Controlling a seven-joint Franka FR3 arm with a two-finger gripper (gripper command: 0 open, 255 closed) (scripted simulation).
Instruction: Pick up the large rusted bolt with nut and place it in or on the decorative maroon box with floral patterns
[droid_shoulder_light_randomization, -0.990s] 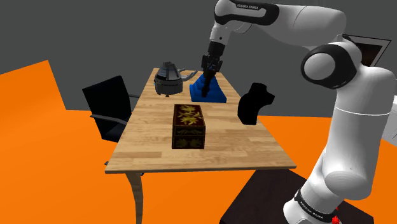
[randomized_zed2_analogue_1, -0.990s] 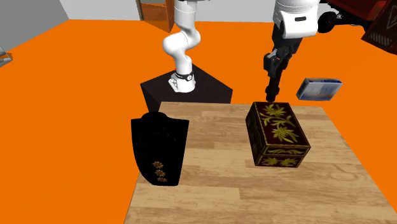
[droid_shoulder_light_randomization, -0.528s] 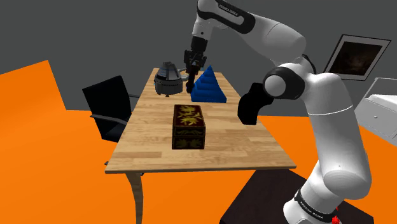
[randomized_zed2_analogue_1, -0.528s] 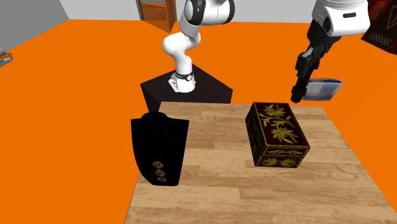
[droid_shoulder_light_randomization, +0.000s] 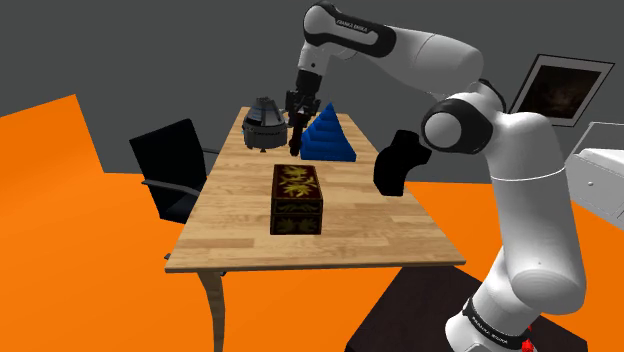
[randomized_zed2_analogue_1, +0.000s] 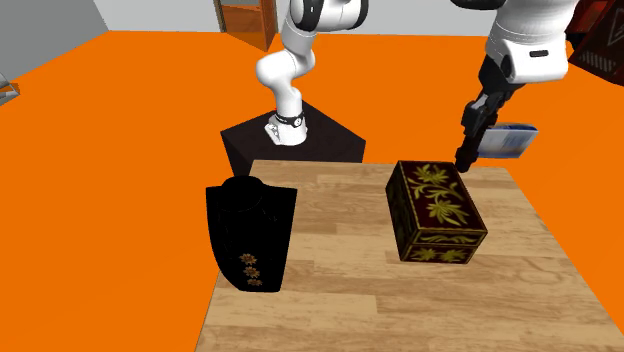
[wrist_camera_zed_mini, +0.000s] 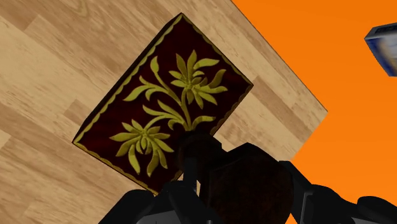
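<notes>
Seen from the wrist, the all-black two-finger gripper (wrist_camera_zed_mini: 232, 194) is closed on a large, dark, rust-brown bolt with nut (wrist_camera_zed_mini: 248, 178). The bolt sits between the two jaws, and a rounded stub of it pokes out past the fingertips. Just beyond that stub lies a rectangular maroon box (wrist_camera_zed_mini: 159, 121) with gold flowers and leaves on its shut lid, resting on a light wooden table (wrist_camera_zed_mini: 57, 83). Past the table's edge is bright orange floor (wrist_camera_zed_mini: 305, 38). Against the floor is a blue block (wrist_camera_zed_mini: 385, 44) with a pale face; whether it rests on anything cannot be told.

In the shoulder view, nearest the camera is the black box stand (droid_shoulder_light_randomization: 420, 310), with the white arm (droid_shoulder_light_randomization: 530, 200) rising from it and reaching over the table. A black necklace bust (droid_shoulder_light_randomization: 400, 160) stands at the table's right edge in that view, well apart from the maroon box at the table's middle. The gripper hangs in the air with the bolt, above the box's near end and apart from the box. Beside it in that view is a blue pyramid, and a grey domed object (droid_shoulder_light_randomization: 265, 122) stands at the table's far end. A black office chair (droid_shoulder_light_randomization: 175, 170) stands on the shoulder view's left of the table. Farthest is a dark grey wall (droid_shoulder_light_randomization: 150, 50) with a framed picture (droid_shoulder_light_randomization: 555, 90).
</notes>
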